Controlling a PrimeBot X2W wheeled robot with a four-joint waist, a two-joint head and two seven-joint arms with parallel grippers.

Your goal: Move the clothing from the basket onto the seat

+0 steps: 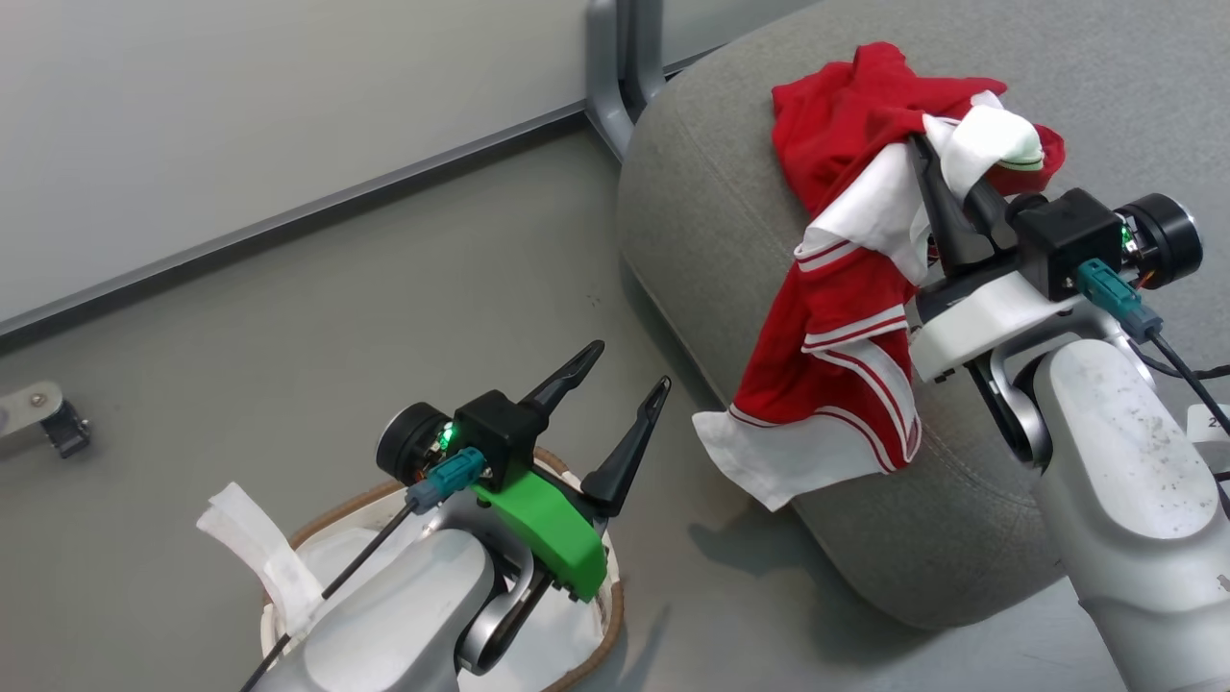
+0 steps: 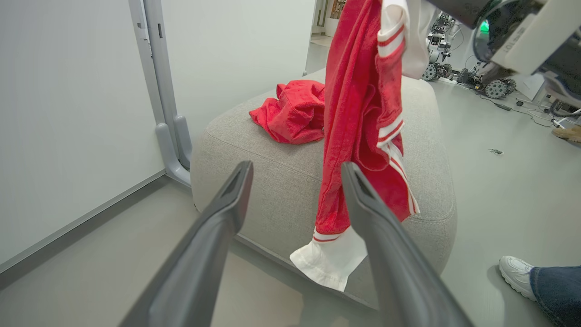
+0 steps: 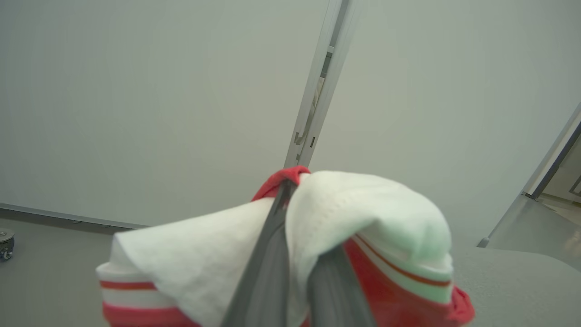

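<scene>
Your right gripper (image 1: 927,154) is clamped on the striped garment (image 1: 836,356), which dangles past the seat (image 1: 711,192) edge. Release here and it likely slides to the floor (image 1: 384,317). Left gripper (image 1: 629,370) gapes empty over the basket (image 1: 615,596). A second red garment (image 2: 292,111) lies on the seat.

The smooth grey floor (image 1: 384,317) carries a large grey fabric-upholstered seat (image 1: 711,221) and, near the seat's corner, an oval cream-white fabric basket (image 1: 616,605). A crumpled red soft-fabric garment (image 2: 295,111) lies on the seat's top.
</scene>
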